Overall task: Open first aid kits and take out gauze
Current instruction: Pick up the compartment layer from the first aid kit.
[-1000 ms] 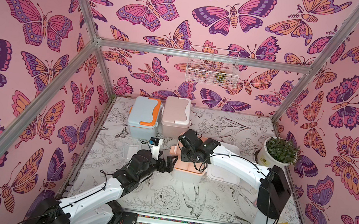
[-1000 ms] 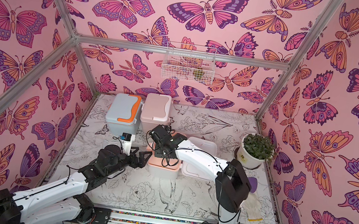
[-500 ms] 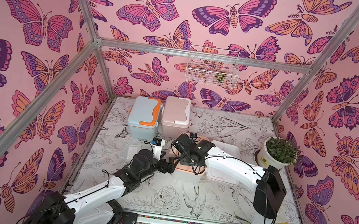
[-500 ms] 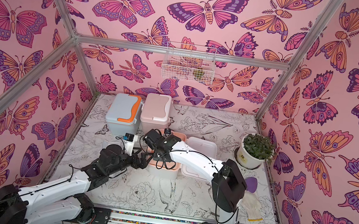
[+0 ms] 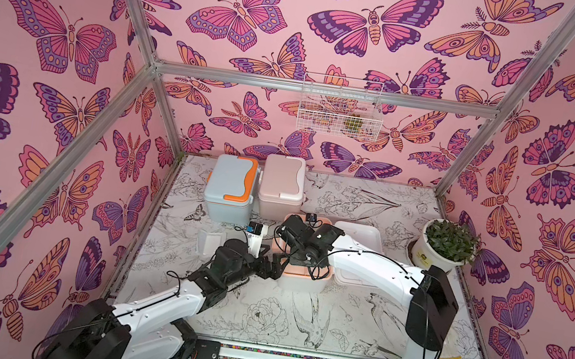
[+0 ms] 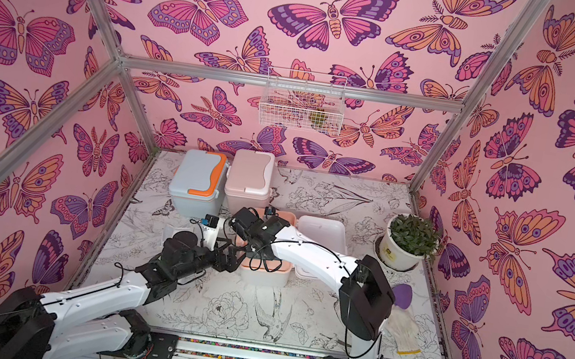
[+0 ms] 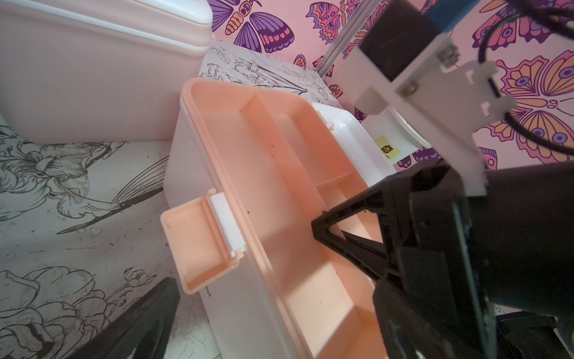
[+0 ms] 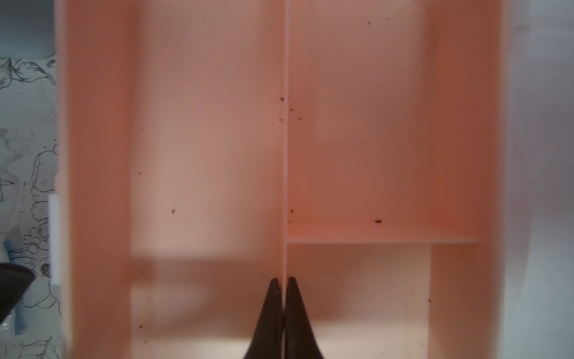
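Three first aid kits share the desk point(image 5: 341, 325), and every place here is given from the open white case point(image 5: 300, 285) near its middle. Farthest left of the white case, well apart from it, a flat gauze packet point(image 5: 208, 242) lies on the desk. Behind and to the left of the white case stands the blue-grey case point(image 5: 231, 189), its lid down. Just beside it, the beige-pink case point(image 5: 282, 185) stands behind the white case and is also closed.

At the white case's front-left corner hovers the left pincer point(image 5: 276, 267), spread wide and gripping nothing. Whether it touches the wall cannot be told. The left wrist view shows one dark finger point(image 7: 139, 323) low beside that wall, near the peach latch point(image 7: 198, 245), which hangs open.

Inside the white case the peach tray point(image 7: 279, 192) lies exposed. The right pincer point(image 8: 283, 281) reaches down into it, tips clenched on the thin divider point(image 8: 285, 140) running along the tray.

To the right of the white case its white lid point(image 5: 363, 235) lies folded back. Further right stands a potted plant point(image 5: 441, 247). In a top view, a purple object point(image 6: 402, 295) and a white glove point(image 6: 402, 335) lie to the right and front of the white case.
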{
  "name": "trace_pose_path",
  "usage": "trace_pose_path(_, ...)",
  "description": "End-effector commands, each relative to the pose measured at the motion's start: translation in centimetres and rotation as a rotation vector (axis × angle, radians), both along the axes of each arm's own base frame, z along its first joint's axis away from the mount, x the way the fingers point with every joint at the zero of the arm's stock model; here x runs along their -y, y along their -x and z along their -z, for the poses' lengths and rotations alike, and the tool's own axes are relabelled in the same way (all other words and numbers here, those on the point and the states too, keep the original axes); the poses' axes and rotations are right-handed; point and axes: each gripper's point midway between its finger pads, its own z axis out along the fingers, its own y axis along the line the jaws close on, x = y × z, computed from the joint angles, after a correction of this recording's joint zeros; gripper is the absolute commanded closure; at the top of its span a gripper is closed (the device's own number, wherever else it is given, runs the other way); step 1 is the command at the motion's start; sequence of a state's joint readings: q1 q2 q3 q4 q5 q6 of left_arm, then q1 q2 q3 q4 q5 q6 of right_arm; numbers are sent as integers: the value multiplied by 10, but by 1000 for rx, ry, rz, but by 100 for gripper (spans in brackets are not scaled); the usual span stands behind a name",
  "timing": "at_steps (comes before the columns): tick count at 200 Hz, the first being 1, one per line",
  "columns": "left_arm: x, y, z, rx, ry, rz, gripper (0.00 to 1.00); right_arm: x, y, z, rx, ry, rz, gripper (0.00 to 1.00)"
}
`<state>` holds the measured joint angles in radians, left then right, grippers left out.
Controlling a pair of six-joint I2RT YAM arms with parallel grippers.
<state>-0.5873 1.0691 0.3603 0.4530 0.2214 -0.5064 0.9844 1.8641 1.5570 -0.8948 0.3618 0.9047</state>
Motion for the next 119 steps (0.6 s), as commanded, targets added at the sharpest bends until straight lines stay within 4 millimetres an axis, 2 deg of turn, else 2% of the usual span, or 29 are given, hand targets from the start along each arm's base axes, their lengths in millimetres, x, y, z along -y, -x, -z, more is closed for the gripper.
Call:
trace_pose_path(1,8,4,-11,12,53,50,0,3,2,-20,43,-10,-33,100)
trace_pose_path(58,7,10,-23,-80,147,26,0,5,-2,-48,135,-59,-79,100)
trace_pose_path(85,-7,15,-21,-153,167,-52,0,0,-2,-54,147,-82,-114,100)
trace_pose_path(119,-24,25,-30,-181,180,-110,0,5,-1,-57,145,-53,-131,100)
